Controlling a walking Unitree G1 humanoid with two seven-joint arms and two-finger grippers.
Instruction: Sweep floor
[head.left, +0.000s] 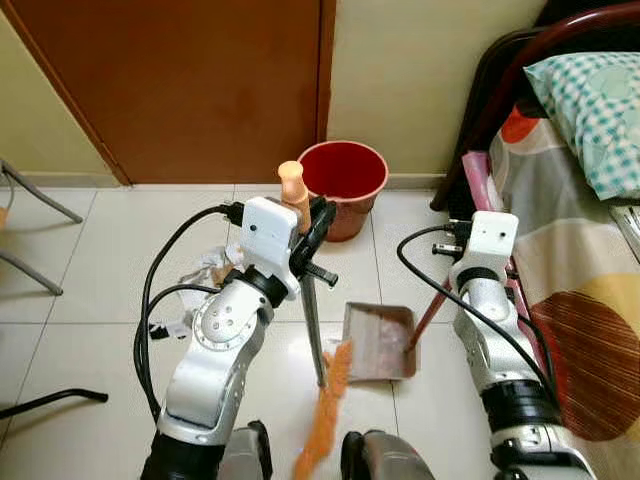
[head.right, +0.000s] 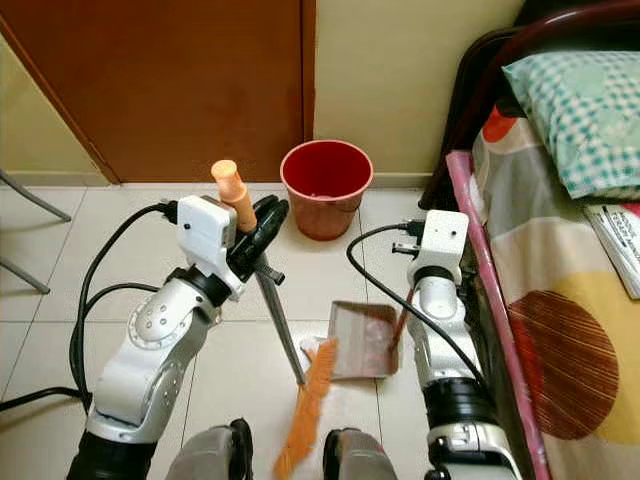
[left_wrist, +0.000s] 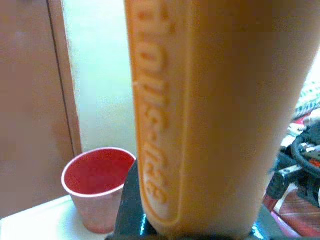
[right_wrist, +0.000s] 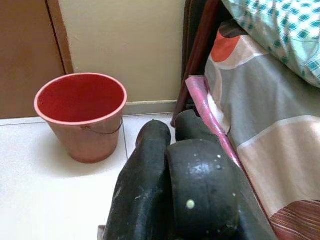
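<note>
Left gripper (head.left: 312, 232) clenched on broom (head.left: 322, 395) handle, orange bristles down on floor (head.left: 90, 290) at dustpan (head.left: 380, 340) mouth. Right gripper (right_wrist: 170, 175) fingers pressed closed, apparently on dustpan's red handle. Red bucket (head.left: 343, 185) beyond, by wall. Risks: hard stroke shoves pan back, debris slides under lip; crumpled litter (head.left: 205, 268) behind left arm gets missed; handle twists in grip.
</note>
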